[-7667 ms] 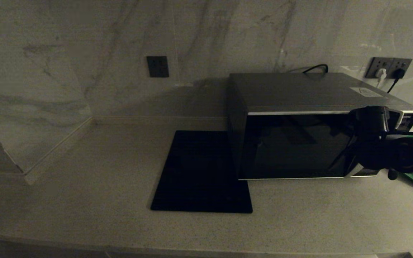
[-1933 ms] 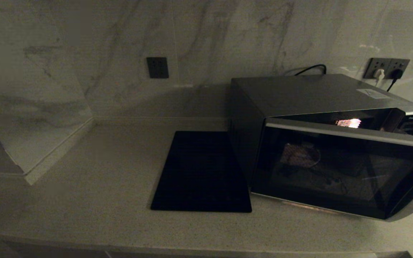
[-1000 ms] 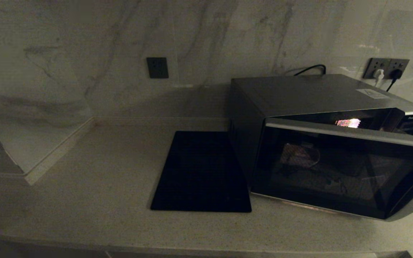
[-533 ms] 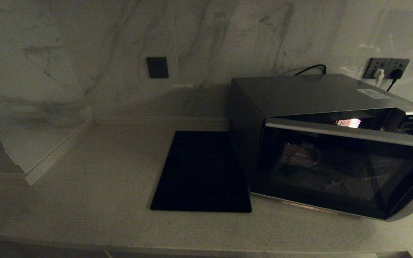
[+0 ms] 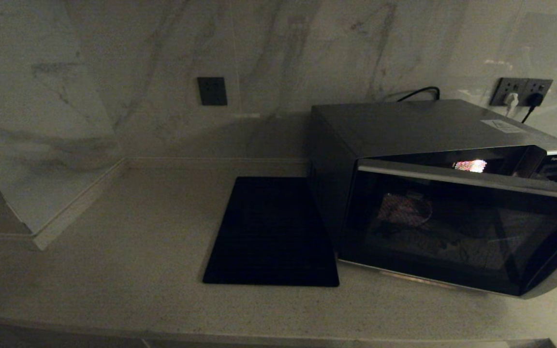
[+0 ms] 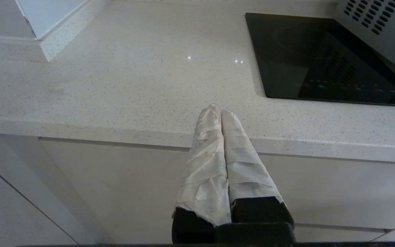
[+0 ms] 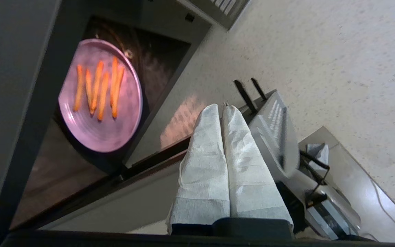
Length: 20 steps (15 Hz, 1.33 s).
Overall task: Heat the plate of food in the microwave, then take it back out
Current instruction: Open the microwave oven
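Left gripper [image 6: 218, 113]: you've got it parked low in front of the counter [image 6: 115, 79] edge, taped fingers pressed together, nothing in them.
Black cooktop [image 5: 271, 232]: flat on the counter, right up against the microwave's left side, bare.
Microwave [image 5: 433, 125]: door [image 5: 457, 232] swung part open, hinged on the left, interior light glowing through the gap at the top.
Plate of food [image 7: 99, 96]: there it is in your right wrist view, sitting inside the cavity, orange sticks lying side by side across the middle.
Right gripper [image 7: 223, 108]: outside the opening, apart from the plate, fingers pressed together and empty; you'll need to spread them first.
Handling: looks rigid, light and shallow; likely slick glaze, breakable if dropped, possibly hot.
Where to hold: I'd pinch the near rim, clear of the sticks, and keep it level — the sticks are loose and will slide if you tilt.
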Available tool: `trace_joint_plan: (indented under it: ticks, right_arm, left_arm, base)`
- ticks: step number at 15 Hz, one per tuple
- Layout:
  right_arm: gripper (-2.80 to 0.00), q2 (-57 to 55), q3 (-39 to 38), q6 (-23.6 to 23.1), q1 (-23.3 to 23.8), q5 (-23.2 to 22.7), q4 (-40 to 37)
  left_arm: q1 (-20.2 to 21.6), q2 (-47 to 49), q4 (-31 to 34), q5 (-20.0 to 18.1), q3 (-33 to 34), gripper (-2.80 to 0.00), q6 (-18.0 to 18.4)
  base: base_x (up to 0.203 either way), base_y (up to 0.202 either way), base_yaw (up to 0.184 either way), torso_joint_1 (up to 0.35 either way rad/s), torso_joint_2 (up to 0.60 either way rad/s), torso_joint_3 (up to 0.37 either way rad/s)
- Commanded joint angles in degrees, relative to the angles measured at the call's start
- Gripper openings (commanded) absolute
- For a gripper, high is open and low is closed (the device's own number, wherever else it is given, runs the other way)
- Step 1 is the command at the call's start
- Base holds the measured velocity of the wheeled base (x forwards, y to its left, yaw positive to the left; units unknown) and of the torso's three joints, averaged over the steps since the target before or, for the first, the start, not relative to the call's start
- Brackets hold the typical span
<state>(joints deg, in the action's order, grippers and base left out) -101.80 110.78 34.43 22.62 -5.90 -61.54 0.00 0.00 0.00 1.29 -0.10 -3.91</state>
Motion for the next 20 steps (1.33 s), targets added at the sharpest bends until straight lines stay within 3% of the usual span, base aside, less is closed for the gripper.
trace_joint_plan:
  ticks: [1, 6, 12, 16, 20]
  right_arm:
    - [-2.80, -1.60, -0.03, 0.22, -1.68, -0.08, -0.34]
    - [-2.80, 0.13, -0.28, -0.01, -3.13, -0.08, -6.00]
    - [-2.80, 9.83, -9.57, -6.08, -3.92, -2.35, -9.63]
    - [-2.80, 17.70, -15.55, -6.81, -8.25, -2.53, -10.68]
    - [-2.80, 24.01, -16.76, -6.73, -14.48, -4.11, -16.65]
  left_arm:
    - [0.00, 0.00, 0.00, 0.03, 0.01, -2.80, -0.04]
    - [0.00, 0.00, 0.00, 0.03, 0.01, -2.80, -0.04]
    - [0.00, 0.00, 0.00, 0.03, 0.01, -2.80, -0.04]
    - [0.00, 0.00, 0.00, 0.03, 0.01, -2.80, -0.04]
    - [0.00, 0.00, 0.00, 0.03, 0.01, -2.80, -0.04]
  base:
    - [0.000, 0.000, 0.000, 0.000, 0.00, 0.000]
    - [0.000, 0.000, 0.000, 0.000, 0.00, 0.000]
    - [0.000, 0.000, 0.000, 0.000, 0.00, 0.000]
    - [0.000, 0.000, 0.000, 0.000, 0.00, 0.000]
    - [0.000, 0.000, 0.000, 0.000, 0.00, 0.000]
